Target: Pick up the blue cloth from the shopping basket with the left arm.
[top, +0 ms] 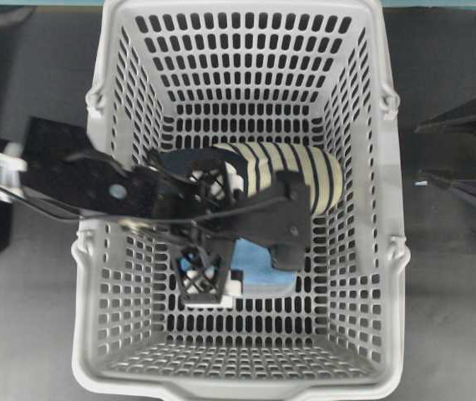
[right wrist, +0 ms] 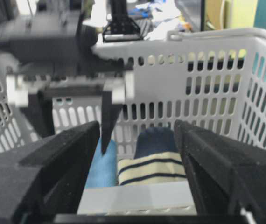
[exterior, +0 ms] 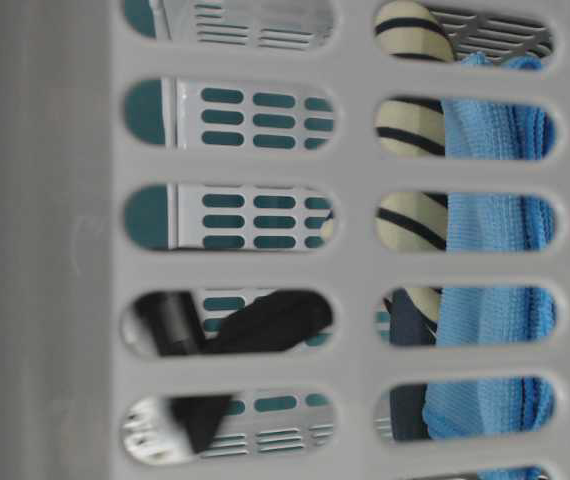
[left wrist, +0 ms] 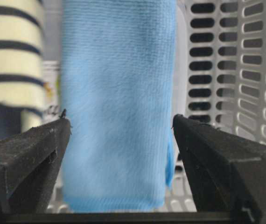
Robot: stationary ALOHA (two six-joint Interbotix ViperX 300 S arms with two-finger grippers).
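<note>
From above, the left gripper reaches down into the basket, over the blue cloth, which lies on a pale pack beside the striped slipper.

From the table, the cloth shows through the slots.

In the left wrist view, the 2 fingers are wide apart, 1 on each side of the cloth, holding nothing.

In the right wrist view, the right gripper is open and empty, outside the basket.

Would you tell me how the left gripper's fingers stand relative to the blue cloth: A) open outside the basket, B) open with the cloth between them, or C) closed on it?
B: the left gripper is open, its fingers either side of the blue cloth.
</note>
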